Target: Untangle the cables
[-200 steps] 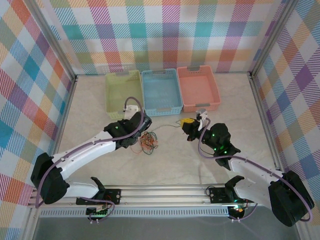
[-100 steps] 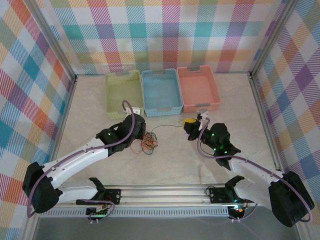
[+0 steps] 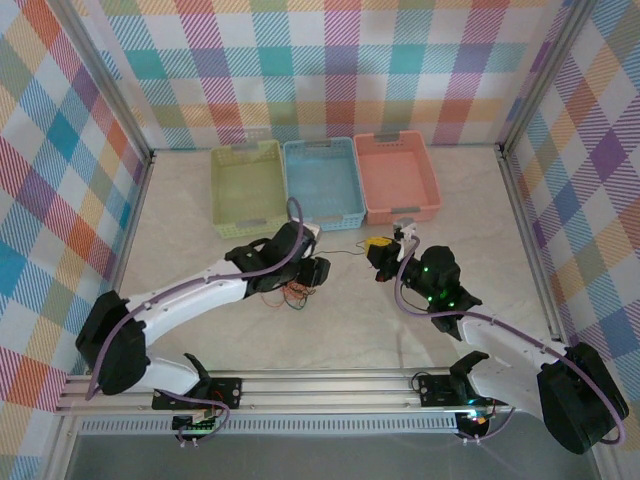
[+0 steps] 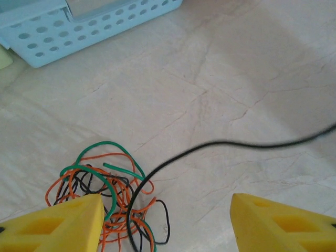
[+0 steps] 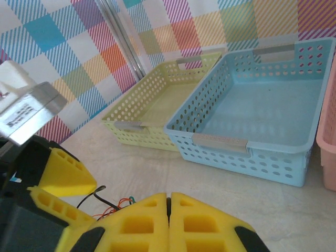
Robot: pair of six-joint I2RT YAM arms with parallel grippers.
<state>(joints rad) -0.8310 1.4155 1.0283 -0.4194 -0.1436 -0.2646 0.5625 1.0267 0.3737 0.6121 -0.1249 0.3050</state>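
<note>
Tension seems our aim: our right gripper (image 5: 169, 197) apparently clenches the black cable (image 4: 220, 143) stretched toward three o'clock, while our left gripper (image 4: 168, 199) hangs released above the tangle (image 4: 100, 178) at seven o'clock.

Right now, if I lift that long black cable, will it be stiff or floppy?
Probably floppy: the black cable is thin and hangs in a loose curve above the table. It looks light for its length. It runs into the orange and green tangle, so lifting it would likely drag that along.
</note>
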